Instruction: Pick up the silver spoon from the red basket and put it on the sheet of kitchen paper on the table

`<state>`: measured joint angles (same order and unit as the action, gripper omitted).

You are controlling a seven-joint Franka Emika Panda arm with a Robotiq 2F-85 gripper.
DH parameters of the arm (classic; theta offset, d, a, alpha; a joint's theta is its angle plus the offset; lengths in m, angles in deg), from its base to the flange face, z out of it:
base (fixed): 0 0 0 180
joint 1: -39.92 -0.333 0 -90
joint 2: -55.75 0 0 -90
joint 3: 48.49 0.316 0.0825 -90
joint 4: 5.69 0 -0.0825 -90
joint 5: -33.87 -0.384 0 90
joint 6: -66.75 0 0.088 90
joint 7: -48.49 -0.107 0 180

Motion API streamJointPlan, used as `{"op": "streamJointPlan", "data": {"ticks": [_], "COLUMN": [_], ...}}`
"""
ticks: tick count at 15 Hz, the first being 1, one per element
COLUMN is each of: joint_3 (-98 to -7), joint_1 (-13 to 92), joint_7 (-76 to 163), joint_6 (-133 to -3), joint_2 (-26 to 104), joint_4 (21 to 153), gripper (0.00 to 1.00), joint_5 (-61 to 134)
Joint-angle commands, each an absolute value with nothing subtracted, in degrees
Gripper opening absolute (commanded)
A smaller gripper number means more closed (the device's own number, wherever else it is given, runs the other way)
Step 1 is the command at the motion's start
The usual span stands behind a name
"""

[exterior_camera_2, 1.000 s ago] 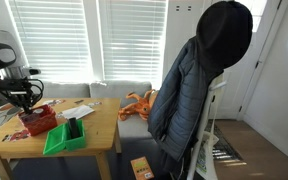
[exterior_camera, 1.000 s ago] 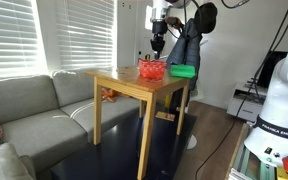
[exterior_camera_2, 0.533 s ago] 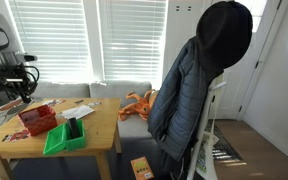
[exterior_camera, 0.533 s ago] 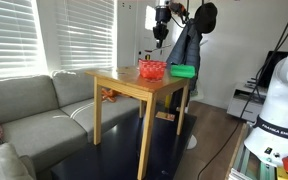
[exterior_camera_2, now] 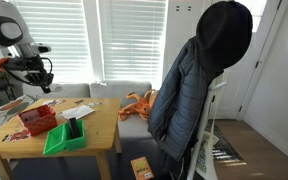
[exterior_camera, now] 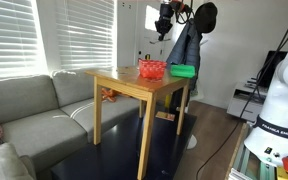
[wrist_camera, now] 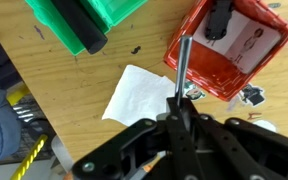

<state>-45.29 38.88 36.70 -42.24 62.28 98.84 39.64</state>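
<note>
Holding silver spoon [wrist_camera: 180, 62] in jaws, above kitchen paper [wrist_camera: 134, 92] and red basket [wrist_camera: 206, 78]

Daylight filters through closed white blinds [exterior_camera: 44, 35] into a quiet living room.
A grey sofa [exterior_camera: 34, 105] stands beneath the windows in both exterior views, with an orange soft toy [exterior_camera_2: 139, 102] lying on it. A dark hooded jacket [exterior_camera_2: 199, 90] hangs full-length near a white wall [exterior_camera_2: 279, 60]. The dark floor [exterior_camera: 104, 160] by the sofa gives way to brown wooden boards [exterior_camera_2: 254, 140] beside the jacket.
</note>
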Motion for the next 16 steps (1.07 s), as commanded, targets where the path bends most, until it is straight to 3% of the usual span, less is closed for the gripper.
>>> {"op": "streamJointPlan", "data": {"ticks": [1, 16], "joint_3": [-46.6, -49.5], "joint_1": [40.4, 39.2], "joint_7": [32.4, 28.2], "joint_6": [-46.0, -65.8], "joint_2": [59.4, 45.9], "joint_4": [97.6, 99.2], "gripper": [0.02, 0.02], "joint_5": [42.1, 49.4]}}
